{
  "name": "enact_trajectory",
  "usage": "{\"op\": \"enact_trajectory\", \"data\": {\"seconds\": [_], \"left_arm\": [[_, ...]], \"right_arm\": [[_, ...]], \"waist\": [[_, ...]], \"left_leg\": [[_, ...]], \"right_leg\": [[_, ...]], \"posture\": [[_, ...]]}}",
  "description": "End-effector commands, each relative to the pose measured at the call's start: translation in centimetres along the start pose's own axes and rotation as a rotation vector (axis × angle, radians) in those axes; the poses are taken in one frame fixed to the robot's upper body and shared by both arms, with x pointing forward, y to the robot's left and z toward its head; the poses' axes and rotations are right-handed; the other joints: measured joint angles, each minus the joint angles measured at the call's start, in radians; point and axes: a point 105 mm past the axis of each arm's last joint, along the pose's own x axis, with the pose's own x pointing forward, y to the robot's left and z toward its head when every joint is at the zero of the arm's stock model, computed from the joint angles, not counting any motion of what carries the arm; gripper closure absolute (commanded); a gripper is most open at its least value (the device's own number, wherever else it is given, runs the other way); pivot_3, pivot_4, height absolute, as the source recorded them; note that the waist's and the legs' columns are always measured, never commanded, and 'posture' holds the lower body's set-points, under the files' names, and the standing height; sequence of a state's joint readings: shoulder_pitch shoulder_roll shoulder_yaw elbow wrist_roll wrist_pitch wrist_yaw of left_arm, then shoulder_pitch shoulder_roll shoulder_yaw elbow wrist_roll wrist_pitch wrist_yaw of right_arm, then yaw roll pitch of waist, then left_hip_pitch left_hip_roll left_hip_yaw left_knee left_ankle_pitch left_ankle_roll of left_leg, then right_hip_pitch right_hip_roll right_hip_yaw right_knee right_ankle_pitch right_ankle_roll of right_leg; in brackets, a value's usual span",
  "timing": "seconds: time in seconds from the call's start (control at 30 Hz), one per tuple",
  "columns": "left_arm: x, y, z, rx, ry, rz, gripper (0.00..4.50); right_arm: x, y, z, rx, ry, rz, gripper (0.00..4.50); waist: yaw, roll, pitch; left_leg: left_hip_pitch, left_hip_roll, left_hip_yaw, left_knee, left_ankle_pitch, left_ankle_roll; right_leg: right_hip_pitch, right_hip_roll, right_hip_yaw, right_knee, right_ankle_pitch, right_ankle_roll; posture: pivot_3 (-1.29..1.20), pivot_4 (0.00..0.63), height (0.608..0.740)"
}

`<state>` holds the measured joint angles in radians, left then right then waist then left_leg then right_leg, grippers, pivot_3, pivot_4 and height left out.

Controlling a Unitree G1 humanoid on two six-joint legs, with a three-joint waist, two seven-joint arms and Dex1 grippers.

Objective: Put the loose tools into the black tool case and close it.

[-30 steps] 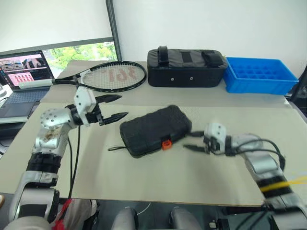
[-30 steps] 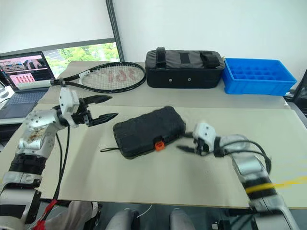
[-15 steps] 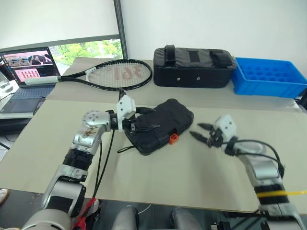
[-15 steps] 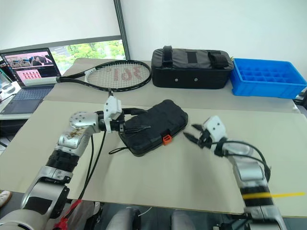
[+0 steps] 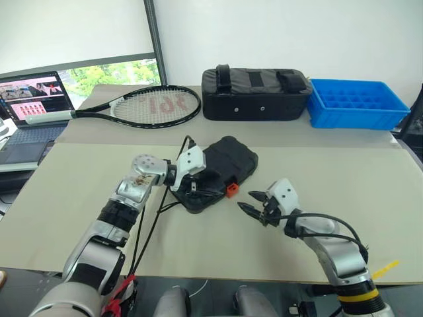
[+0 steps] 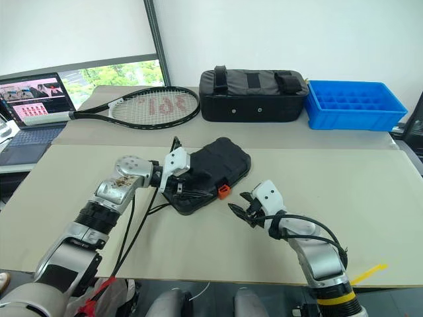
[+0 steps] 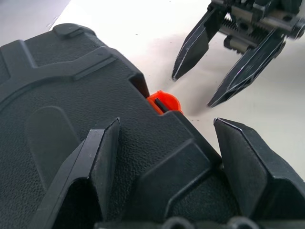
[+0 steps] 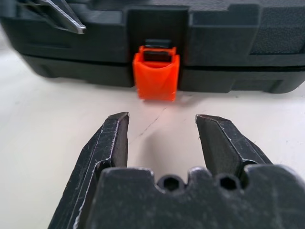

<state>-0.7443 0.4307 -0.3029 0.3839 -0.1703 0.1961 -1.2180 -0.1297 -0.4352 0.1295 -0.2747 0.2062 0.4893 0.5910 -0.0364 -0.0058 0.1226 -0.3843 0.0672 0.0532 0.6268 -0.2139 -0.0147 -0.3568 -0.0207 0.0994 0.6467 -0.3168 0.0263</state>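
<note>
The black tool case (image 5: 228, 162) lies closed in the middle of the table, its orange latch (image 5: 231, 190) facing me. My left gripper (image 5: 203, 185) hovers open over the case's near corner, its fingers (image 7: 107, 157) spread above the textured lid beside the latch (image 7: 164, 102). My right gripper (image 5: 248, 200) is open, low over the table just right of the latch and pointing at it. In the right wrist view the latch (image 8: 156, 78) sits straight ahead between the spread fingers (image 8: 114, 138). The loose tools are out of view.
A tennis racket (image 5: 149, 105), a black fabric bag (image 5: 256, 92) and a blue tray (image 5: 357, 104) line the back of the table. A laptop (image 5: 30, 99) stands at far left. A thin black cord (image 5: 165, 205) trails from the case's near-left side.
My left gripper has swung right and down from the open table onto the case's near corner. My right gripper has drawn back and now points at the latch. Both stay open.
</note>
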Motion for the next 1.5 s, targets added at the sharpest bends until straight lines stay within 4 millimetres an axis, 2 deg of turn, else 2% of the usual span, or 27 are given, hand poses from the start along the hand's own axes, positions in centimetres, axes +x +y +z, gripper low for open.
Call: {"op": "enact_trajectory", "data": {"seconds": [0.03,0.3,1.07,1.17,1.23,1.27,1.5], "left_arm": [[-0.1,-0.3,-0.9,-0.076,0.022,-0.002,1.14],[-0.7,-0.4,-1.1,-0.086,0.023,-0.003,1.14],[-0.9,-0.3,-1.3,-0.097,0.015,0.017,1.14],[-0.9,-0.2,-1.4,-0.096,0.018,0.019,1.09],[-1.0,-0.2,-1.5,-0.096,0.021,0.02,1.09],[-0.9,-0.2,-1.5,-0.096,0.023,0.021,1.09],[-0.7,-0.4,-1.7,-0.096,0.026,0.017,1.09]], "right_arm": [[0.7,-0.1,0.8,-0.009,-0.031,-0.016,1.87],[2.1,0.4,0.8,0.008,-0.027,0.025,1.87],[3.3,0.4,1.9,0.013,-0.061,0.007,1.87],[3.1,0.4,1.5,-0.003,-0.042,0.009,2.54],[3.0,0.4,1.4,-0.008,-0.034,0.007,3.19],[2.9,0.3,1.4,-0.012,-0.031,0.007,3.33],[2.3,0.0,1.9,-0.04,-0.026,-0.015,3.33]], "waist": [[0.0,0.0,0.0],[-0.004,0.0,0.0],[-0.006,0.0,0.0],[-0.006,0.0,0.0],[-0.006,0.0,0.0],[-0.006,0.0,0.0],[-0.004,0.0,0.0]], "left_leg": [[0.0,0.0,0.0,0.0,0.0,0.0],[0.0,0.0,-0.001,0.0,0.0,0.0],[-0.001,0.0,-0.001,-0.001,0.0,0.0],[-0.001,0.0,-0.001,-0.001,0.0,0.0],[-0.001,0.0,-0.001,-0.001,0.0,0.0],[-0.001,0.0,-0.001,-0.001,0.0,0.0],[-0.001,0.0,-0.001,-0.001,0.0,0.0]], "right_leg": [[0.0,0.0,0.0,0.0,0.0,0.0],[0.0,0.0,0.0,0.0,0.0,0.0],[-0.001,0.0,0.0,0.0,0.0,0.0],[-0.001,0.0,0.0,0.0,0.0,0.0],[-0.001,0.0,0.0,0.0,0.0,0.0],[-0.001,0.0,0.0,0.0,0.0,0.0],[-0.001,0.0,0.0,-0.001,0.0,0.0]], "posture": [[0.0,0.15,0.708],[0.0,0.15,0.708],[0.0,0.15,0.708],[0.0,0.15,0.708],[0.0,0.15,0.708],[0.0,0.15,0.708],[0.0,0.15,0.708]]}}
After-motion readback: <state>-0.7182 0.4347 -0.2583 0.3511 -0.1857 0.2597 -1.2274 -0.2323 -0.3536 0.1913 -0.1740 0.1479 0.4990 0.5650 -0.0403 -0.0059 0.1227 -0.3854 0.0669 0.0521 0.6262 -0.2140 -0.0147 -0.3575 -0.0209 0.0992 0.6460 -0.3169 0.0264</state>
